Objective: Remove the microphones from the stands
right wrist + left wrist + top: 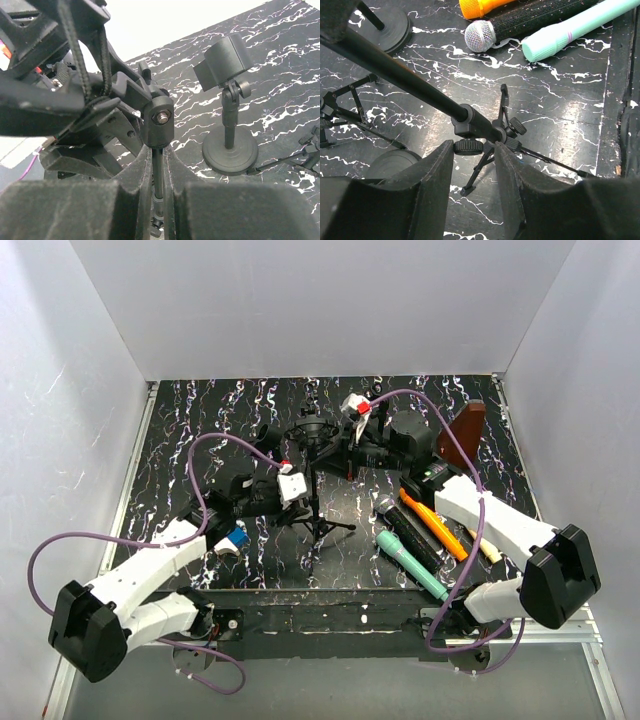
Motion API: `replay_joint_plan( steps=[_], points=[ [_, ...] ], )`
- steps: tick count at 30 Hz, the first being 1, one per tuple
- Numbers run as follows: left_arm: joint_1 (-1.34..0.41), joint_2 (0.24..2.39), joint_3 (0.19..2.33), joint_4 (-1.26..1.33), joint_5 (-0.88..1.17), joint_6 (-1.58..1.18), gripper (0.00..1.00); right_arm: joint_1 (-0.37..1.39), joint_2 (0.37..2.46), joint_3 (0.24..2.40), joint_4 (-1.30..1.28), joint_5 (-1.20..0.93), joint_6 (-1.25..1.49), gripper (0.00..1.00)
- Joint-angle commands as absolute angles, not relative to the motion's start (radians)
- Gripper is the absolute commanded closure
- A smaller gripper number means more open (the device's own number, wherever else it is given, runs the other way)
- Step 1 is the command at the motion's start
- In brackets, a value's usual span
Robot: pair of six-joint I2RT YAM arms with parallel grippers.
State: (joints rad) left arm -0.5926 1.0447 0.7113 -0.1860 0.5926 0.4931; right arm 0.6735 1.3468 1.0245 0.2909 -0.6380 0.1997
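Note:
A black tripod stand [320,523] stands mid-table, with a shock mount [310,430] on top. I cannot see a microphone in the mount. My left gripper [303,500] is at the tripod's hub [475,125], jaws narrowed with the knob [468,146] and a leg hinge filling the gap [474,150]. My right gripper [337,440] is shut on the thin pole [158,170] just below the swivel joint [159,117]. The mount's elastic cords [85,65] fill the upper left of the right wrist view.
Three microphones lie at the front right: black with a silver grille [405,530], orange [435,525] and teal [410,565]. A round-base desk stand [230,147] stands nearby. A second tripod [340,110] and a brown object [462,432] are also there.

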Motion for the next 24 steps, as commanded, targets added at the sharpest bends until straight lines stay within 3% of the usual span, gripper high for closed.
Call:
replay_joint_plan(
  steps=[1,9,24],
  points=[
    [-0.603,1.074,0.729,-0.152,0.565,0.462,0.66,0.667,1.353,1.045,0.377,-0.624,0.23,0.99],
    [-0.603,1.118,0.779,-0.178,0.529,0.341,1.0,0.661,1.339,1.035,0.377,-0.617,0.227,0.99],
    [-0.307,1.393,0.999,-0.341,1.198,-0.159,1.0,0.655,1.184,0.953,0.364,-0.718,0.089,0.99]
  ],
)
